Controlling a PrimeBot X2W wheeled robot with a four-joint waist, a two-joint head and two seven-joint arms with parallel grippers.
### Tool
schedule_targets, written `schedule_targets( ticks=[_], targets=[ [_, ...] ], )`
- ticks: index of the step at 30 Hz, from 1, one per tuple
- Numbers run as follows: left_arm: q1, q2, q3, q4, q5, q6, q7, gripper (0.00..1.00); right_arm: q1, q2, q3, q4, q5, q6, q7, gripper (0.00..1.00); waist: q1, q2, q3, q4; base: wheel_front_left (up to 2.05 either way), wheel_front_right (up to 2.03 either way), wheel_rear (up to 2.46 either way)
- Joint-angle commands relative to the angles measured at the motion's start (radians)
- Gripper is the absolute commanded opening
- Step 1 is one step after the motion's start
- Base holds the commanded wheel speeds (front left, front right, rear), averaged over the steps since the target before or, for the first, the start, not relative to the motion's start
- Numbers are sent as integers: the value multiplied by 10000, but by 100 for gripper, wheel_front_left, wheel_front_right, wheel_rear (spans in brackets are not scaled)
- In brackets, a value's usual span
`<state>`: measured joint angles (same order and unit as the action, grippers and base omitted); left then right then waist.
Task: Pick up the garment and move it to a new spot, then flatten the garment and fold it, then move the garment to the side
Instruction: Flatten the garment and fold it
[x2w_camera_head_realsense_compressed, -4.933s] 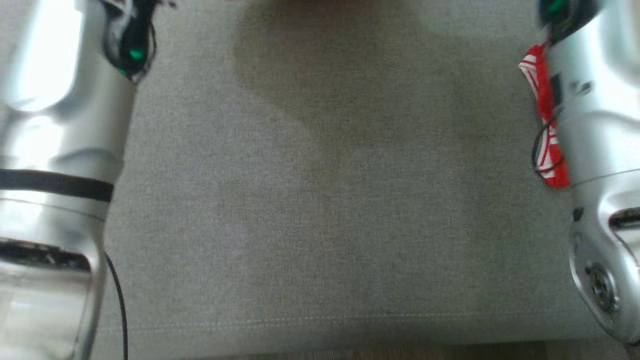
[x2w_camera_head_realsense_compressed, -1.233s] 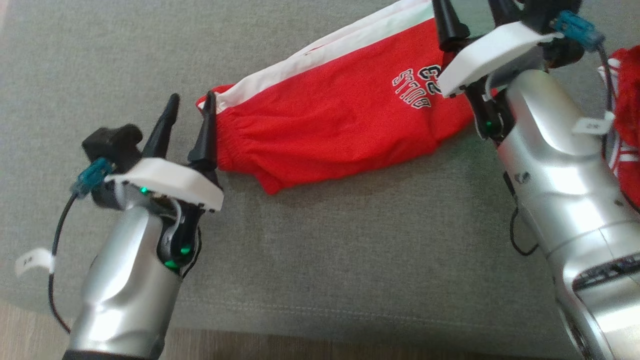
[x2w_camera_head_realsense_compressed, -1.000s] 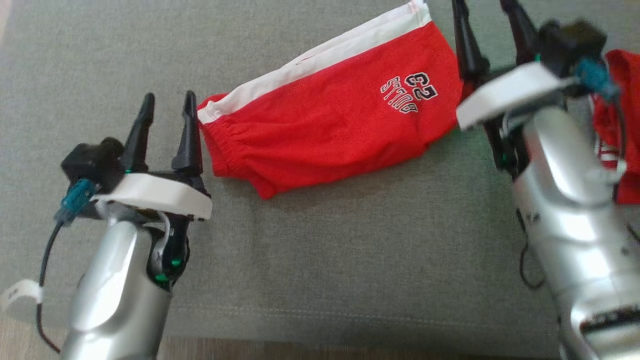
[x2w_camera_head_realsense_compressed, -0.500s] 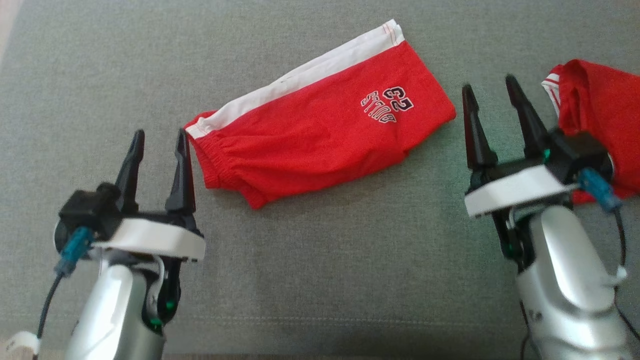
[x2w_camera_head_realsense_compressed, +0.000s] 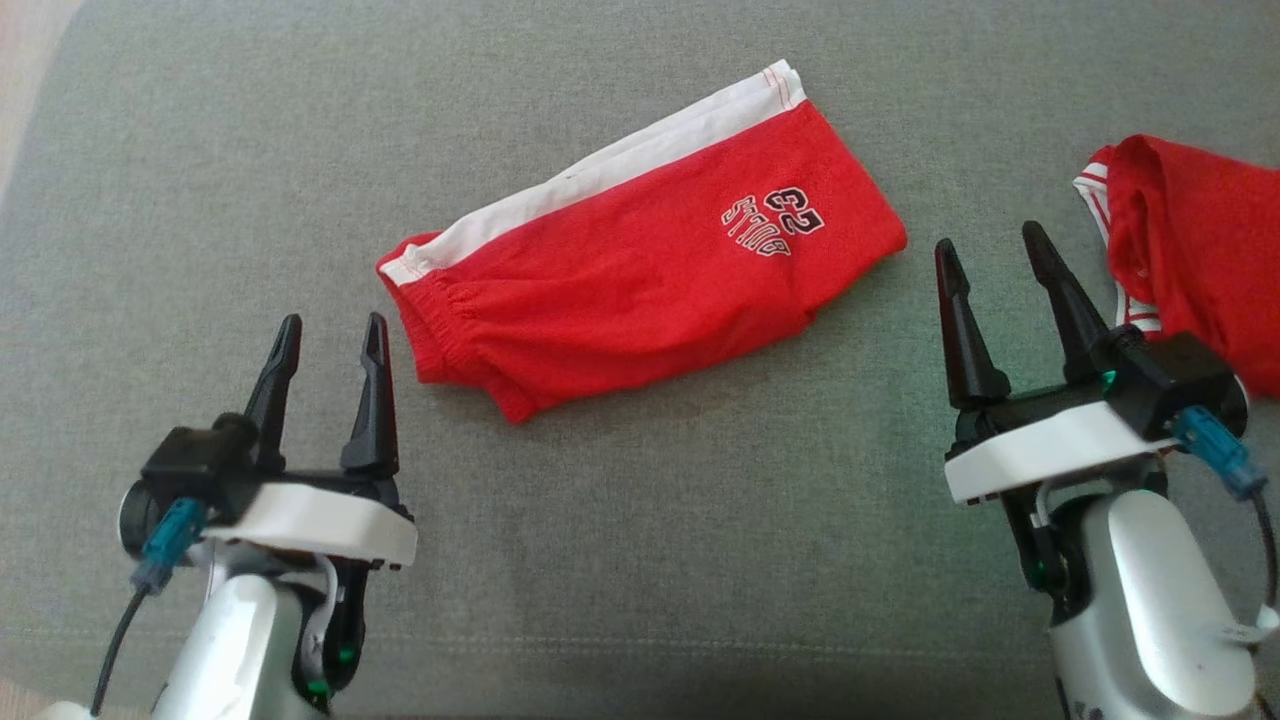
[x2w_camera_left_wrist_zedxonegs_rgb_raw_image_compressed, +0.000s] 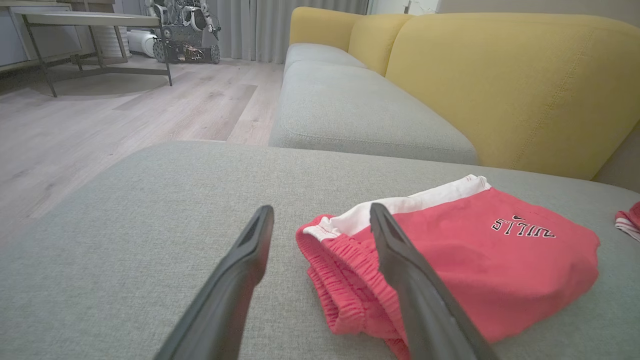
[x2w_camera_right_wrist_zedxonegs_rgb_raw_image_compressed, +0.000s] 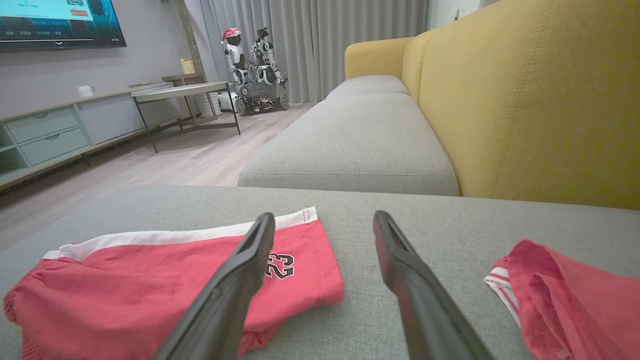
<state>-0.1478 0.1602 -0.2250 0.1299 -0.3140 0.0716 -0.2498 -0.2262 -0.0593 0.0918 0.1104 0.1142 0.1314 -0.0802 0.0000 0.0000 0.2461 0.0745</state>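
Looking down on the grey cushion (x2w_camera_head_realsense_compressed: 640, 520) with both grippers empty.
I see the folded red shorts (x2w_camera_head_realsense_compressed: 640, 270) lying flat on it; another red garment (x2w_camera_head_realsense_compressed: 1190, 240) sits well right of the shorts. My right gripper (x2w_camera_head_realsense_compressed: 988, 240) hovers just right of the shorts, my left gripper (x2w_camera_head_realsense_compressed: 333, 328) near their waistband end, both with fingers spread apart.

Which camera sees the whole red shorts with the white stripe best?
The head view: the folded red shorts with the white stripe lie whole and uncovered on the grey cushion. In the left wrist view a dark finger crosses their waistband end; in the right wrist view another finger hides part of the print.
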Motion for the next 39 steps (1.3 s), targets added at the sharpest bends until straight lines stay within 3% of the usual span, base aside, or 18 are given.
schedule_targets(
  ticks=[1,18,22,31,38,39],
  targets=[
    [-212,231,316,-358,120,42,-120,100,-9,88,188,-433,0,-7,53,100,0,0,5,-3,0,0,0],
    [-685,197,304,-470,197,-79,-120,100,-733,90,84,-346,-104,-7,351,100,0,0,592,201,0,0,0],
    [-993,124,271,-497,237,-168,-120,100,-1721,89,95,532,-210,-7,415,100,0,0,940,364,0,0,0],
    [-1470,-133,213,-374,373,-436,-120,100,-3705,44,-94,3956,-397,-7,1320,100,0,0,1491,775,0,0,0],
    [-1584,-195,361,-281,494,-556,-120,100,-4257,79,-200,5315,-129,-7,1985,100,0,0,1645,754,0,0,0],
    [-1590,-193,393,-270,508,-569,-120,100,-4268,82,-136,5411,-62,-7,2005,73,0,0,1638,729,0,0,0]
  ],
)
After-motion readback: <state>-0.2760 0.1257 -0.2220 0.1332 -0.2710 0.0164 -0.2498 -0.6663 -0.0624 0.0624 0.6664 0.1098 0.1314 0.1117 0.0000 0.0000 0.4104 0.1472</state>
